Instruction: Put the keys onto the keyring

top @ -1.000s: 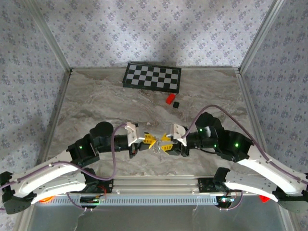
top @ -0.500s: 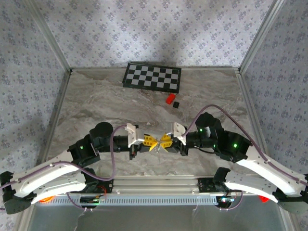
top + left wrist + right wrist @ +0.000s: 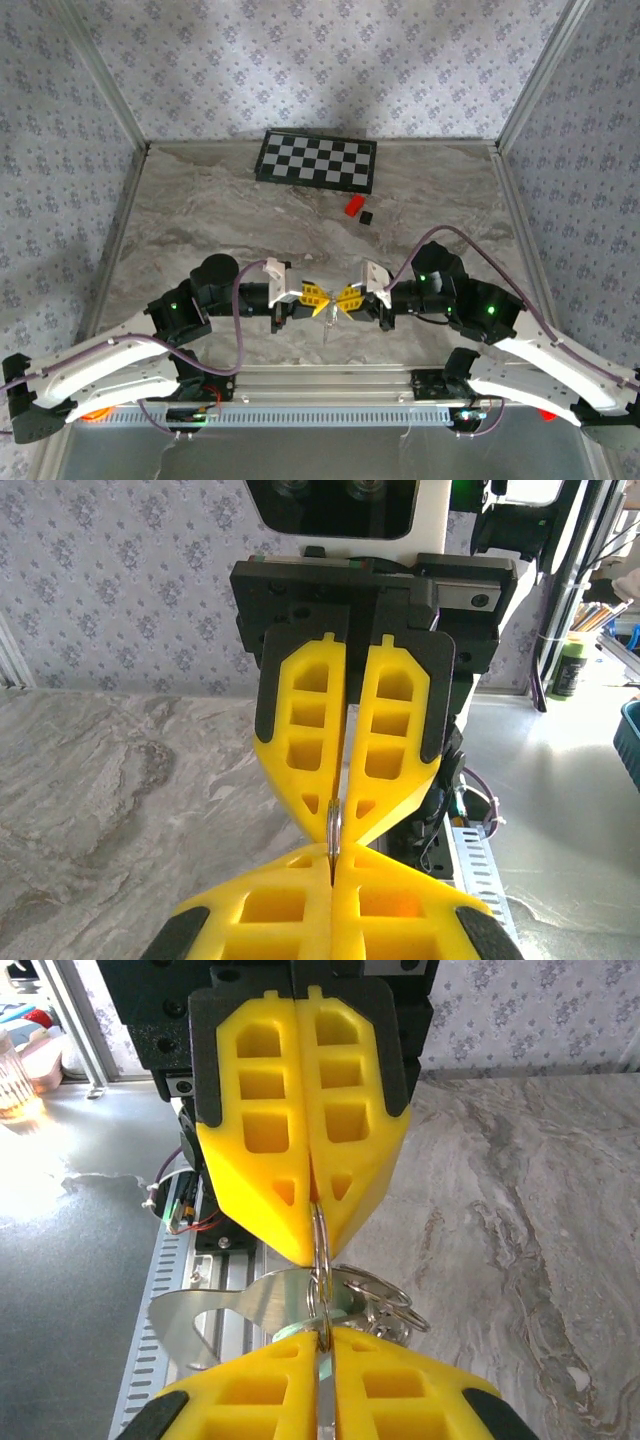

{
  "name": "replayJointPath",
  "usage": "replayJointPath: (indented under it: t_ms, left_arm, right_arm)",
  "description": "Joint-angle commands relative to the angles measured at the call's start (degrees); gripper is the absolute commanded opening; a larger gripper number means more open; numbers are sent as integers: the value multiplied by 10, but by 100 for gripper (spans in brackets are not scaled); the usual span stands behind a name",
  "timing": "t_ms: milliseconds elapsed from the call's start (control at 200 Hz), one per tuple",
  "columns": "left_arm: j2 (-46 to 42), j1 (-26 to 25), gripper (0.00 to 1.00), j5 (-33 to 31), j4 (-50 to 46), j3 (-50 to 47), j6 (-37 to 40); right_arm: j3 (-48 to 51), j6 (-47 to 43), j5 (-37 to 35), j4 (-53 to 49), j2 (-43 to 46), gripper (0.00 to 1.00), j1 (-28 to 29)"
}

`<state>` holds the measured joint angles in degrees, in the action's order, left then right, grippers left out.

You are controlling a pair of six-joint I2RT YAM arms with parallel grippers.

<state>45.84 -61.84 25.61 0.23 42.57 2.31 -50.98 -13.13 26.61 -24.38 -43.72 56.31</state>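
Note:
Both grippers meet tip to tip above the near middle of the table. My left gripper is shut on one edge of the keyring, a thin silver wire loop seen edge-on. My right gripper is shut on the loop's opposite edge. In the right wrist view a pale greenish key piece sits right at my right fingertips. A flat silvery tag and smaller rings hang from the loop. The left gripper faces that camera.
A checkerboard mat lies at the back of the marble table. A small red block and a small black cube sit just in front of it. A metal rail runs along the near edge, with patterned walls on three sides.
My right gripper has stayed tip to tip with the left one, and its jaws have closed onto the keyring. The left gripper has stayed shut and shifted slightly right.

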Motion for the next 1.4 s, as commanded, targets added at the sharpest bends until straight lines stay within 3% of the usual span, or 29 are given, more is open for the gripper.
replayJointPath:
  t_ms: [0,235,810,1149,1394]
  left_arm:
    - [2,1,0,17,29,8,4]
    - [3,1,0,21,26,10,6]
    - [-4,1,0,64,48,9,-7]
    - [0,1,0,58,62,7,-11]
    - [-9,1,0,41,56,8,-13]
  right_arm:
    - [10,-13,35,29,10,10,0]
    - [12,-34,33,27,3,0,18]
    - [-5,-47,8,-3,-42,0,34]
    - [6,-46,13,18,-16,0,32]
    - [42,-17,3,56,33,22,31]
